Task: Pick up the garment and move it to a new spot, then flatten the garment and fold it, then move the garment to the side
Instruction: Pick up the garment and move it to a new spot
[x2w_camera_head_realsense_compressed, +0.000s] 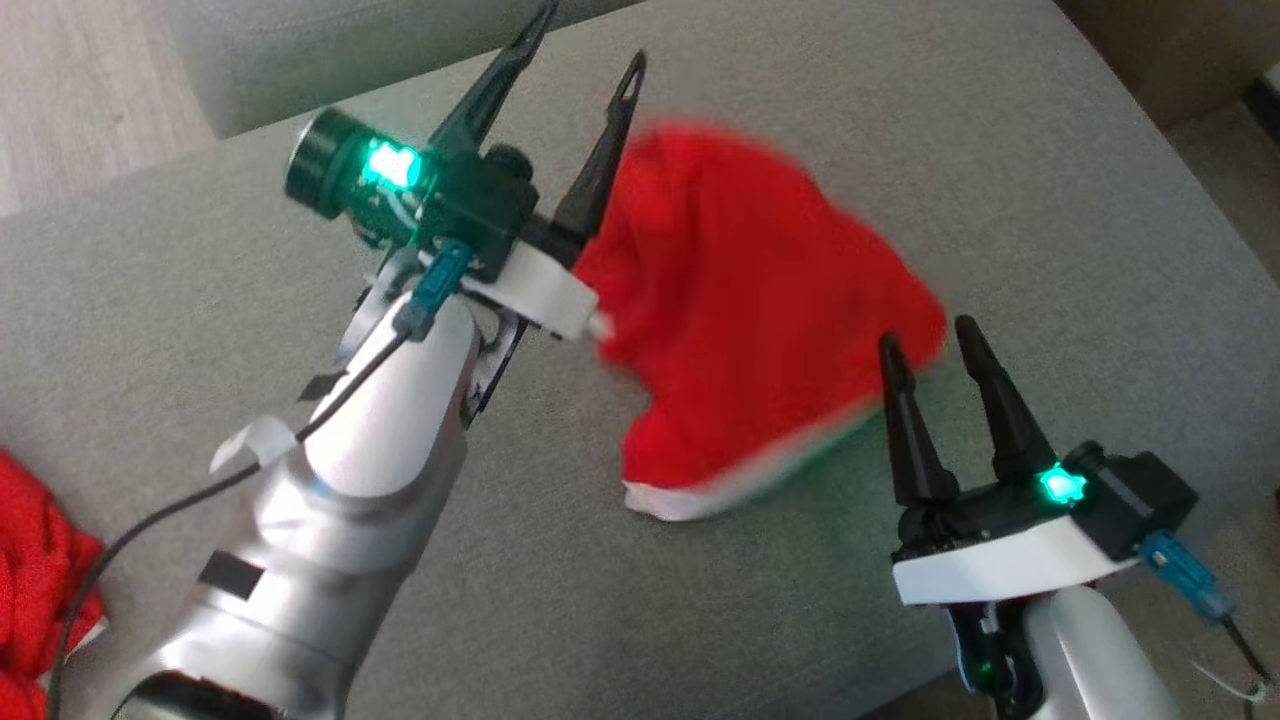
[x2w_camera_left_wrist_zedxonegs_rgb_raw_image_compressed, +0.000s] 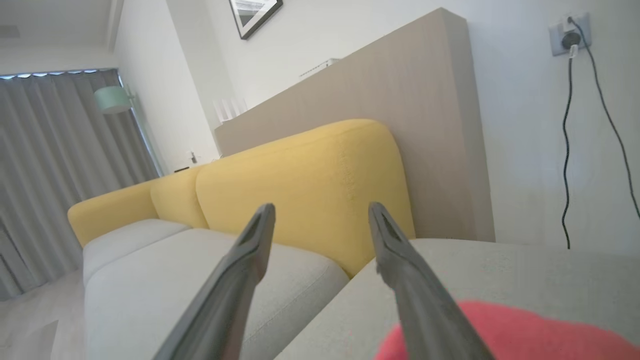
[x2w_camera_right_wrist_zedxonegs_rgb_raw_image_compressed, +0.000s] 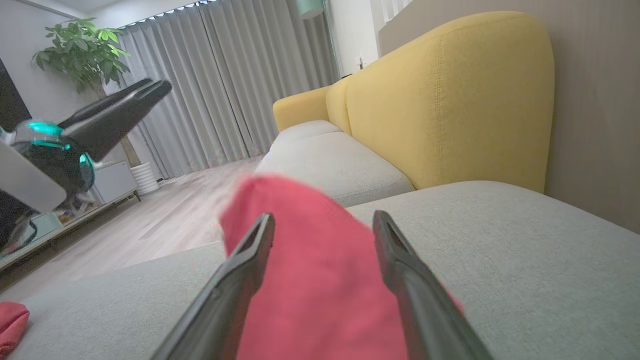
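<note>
— Red garment (x2w_camera_head_realsense_compressed: 760, 320) lies in a loose heap on the grey cushion (x2w_camera_head_realsense_compressed: 1000, 150), white-trimmed hem toward us; its outline is smeared, so we judge it may not be settled

— Our left gripper (x2w_camera_head_realsense_compressed: 592, 35) hangs above its left edge, fingers spread with nothing between them. Our right gripper (x2w_camera_head_realsense_compressed: 928, 335) sits just beside the lower right corner, likewise spread and empty. We hold nothing at all

— Then the first risk is plain: if we reach in while the cloth moves, we could close on a loose fold rather than an edge, and lifting would bunch it instead of flattening it

— Agreed. We also cannot tell where the sleeves or collar lie, since the heap hides them. A blind grab could catch two layers and leave us with a twisted spread

— The right fingers stand close to the cloth, too. A low sweep from there could drag it toward the cushion's near edge, and we think it might slide off

— One more: another red cloth (x2w_camera_head_realsense_compressed: 40, 570) lies at the far left, well apart. We should not confuse it with ours when we set the folded piece aside

— So we let it lie quiet, then take two clear edges
</note>
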